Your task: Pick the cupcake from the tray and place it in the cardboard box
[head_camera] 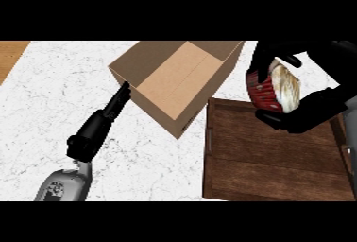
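Right hand point(307, 111), far right: fingers curled round cupcake point(275, 87), pinching it from far and near sides. Cupcake off tray point(272, 156), held above tray's far edge, tipped on its side — red ribbed wrapper facing left, pale frosting facing right. Tray dark wood, bare, at near right on white marble counter point(42, 118).

Cardboard box point(178, 80) centre-far, open, standing upright, the tan inside showing from above; right wall just beside the cupcake, near corner overlapping tray's left edge.

Left hand point(105, 120) at left: fingers straight and pressed together, tips at or very near box's left wall. Contact likely, though hard to be sure from this angle.

Step in hand, by judgement: carry to box, lift done. To do well: travel left over the box's right wall, clear of the rim, then lower into the tan interior before releasing. Worth righting the cupcake on the way, wrapper down. Box looks light; a knock on the wall could shift it, so left hand bracing the left wall helps.
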